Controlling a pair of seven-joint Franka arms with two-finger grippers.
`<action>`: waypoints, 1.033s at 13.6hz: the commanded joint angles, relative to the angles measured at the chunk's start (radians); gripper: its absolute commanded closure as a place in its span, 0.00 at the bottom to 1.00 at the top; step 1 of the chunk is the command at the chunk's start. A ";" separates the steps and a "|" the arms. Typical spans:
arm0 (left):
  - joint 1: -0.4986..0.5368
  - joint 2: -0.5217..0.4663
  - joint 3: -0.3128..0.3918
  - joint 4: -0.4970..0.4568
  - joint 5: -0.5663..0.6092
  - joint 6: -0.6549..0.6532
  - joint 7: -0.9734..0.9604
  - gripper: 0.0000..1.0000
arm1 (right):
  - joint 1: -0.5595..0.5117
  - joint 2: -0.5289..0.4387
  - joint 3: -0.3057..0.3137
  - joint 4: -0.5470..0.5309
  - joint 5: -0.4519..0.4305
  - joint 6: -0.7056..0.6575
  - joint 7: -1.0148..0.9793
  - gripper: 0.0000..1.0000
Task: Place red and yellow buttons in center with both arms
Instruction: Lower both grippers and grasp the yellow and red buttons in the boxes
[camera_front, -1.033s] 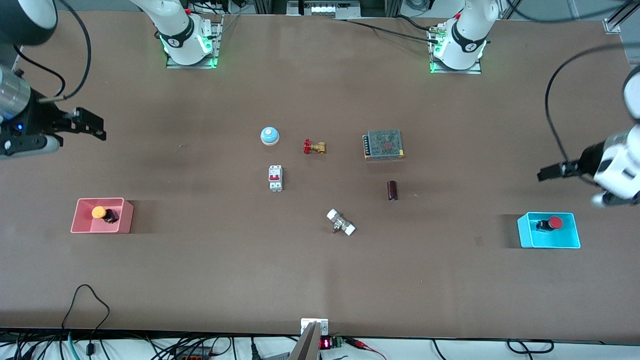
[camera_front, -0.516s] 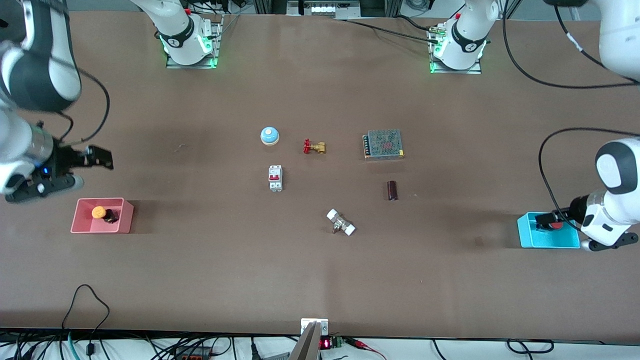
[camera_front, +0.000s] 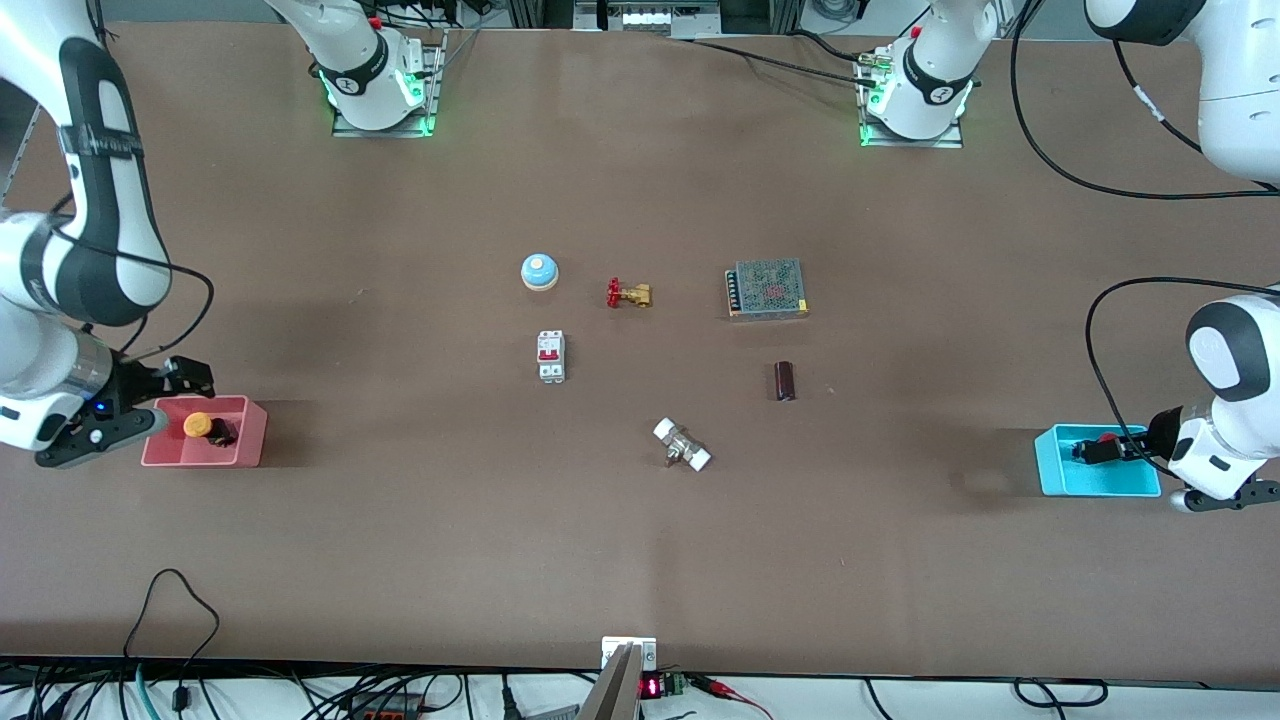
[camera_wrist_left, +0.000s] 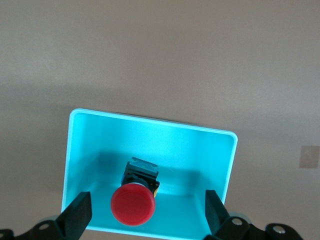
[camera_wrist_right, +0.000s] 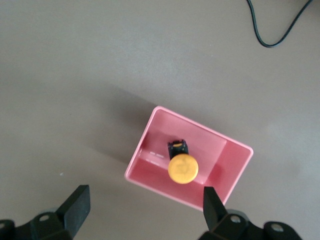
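Observation:
The red button (camera_wrist_left: 133, 204) lies in the cyan bin (camera_wrist_left: 150, 120) at the left arm's end of the table. In the front view only a sliver of its cap (camera_front: 1106, 437) shows. My left gripper (camera_wrist_left: 146, 212) is open and low over it, one finger on each side, apart from it; it also shows in the front view (camera_front: 1095, 450). The yellow button (camera_wrist_right: 182, 168) lies in the pink bin (camera_wrist_right: 145, 150) at the right arm's end and shows in the front view (camera_front: 198, 425). My right gripper (camera_front: 188, 377) is open and empty, above the bin's edge. The table's center (camera_front: 650, 370) is bare brown.
Around the center stand a blue-and-white bell (camera_front: 539, 271), a brass valve with red handle (camera_front: 628, 294), a white breaker (camera_front: 551, 356), a meshed metal box (camera_front: 767, 288), a dark cylinder (camera_front: 785, 380) and a white-ended fitting (camera_front: 682, 445).
Both arms have swung down toward the bins. The left gripper has come down over the red button in the cyan bin. The right gripper has come to the pink bin's edge.

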 joint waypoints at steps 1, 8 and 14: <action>0.008 0.023 -0.004 0.014 0.003 0.009 0.059 0.00 | -0.046 0.035 0.037 -0.025 -0.015 0.100 -0.021 0.00; 0.027 0.062 0.000 0.011 0.004 0.009 0.113 0.00 | -0.075 0.060 0.037 -0.048 -0.001 0.197 0.157 0.00; 0.028 0.057 0.002 -0.009 0.006 0.003 0.154 0.01 | -0.089 0.095 0.037 -0.077 -0.004 0.272 0.143 0.00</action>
